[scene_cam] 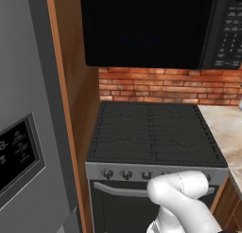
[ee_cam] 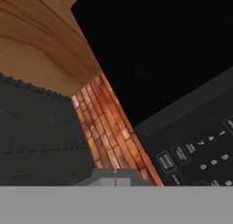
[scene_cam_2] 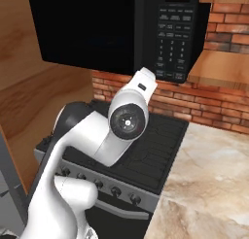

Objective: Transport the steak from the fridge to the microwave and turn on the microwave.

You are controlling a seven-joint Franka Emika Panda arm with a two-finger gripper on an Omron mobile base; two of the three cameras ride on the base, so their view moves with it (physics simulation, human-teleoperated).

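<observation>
Microwave [scene_cam: 146, 26] shut (above stove [scene_cam: 153, 132]); fridge [scene_cam: 23, 132] left.

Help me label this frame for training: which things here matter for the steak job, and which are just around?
Job: microwave, door shut; fridge, shut.
Just around: stove; brick wall; stone counter.

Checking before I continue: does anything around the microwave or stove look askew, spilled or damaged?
Nothing stands out. The microwave has its door shut and sits square, the stove top is bare and level, and the brick wall and counter show no spill or damage.
</observation>
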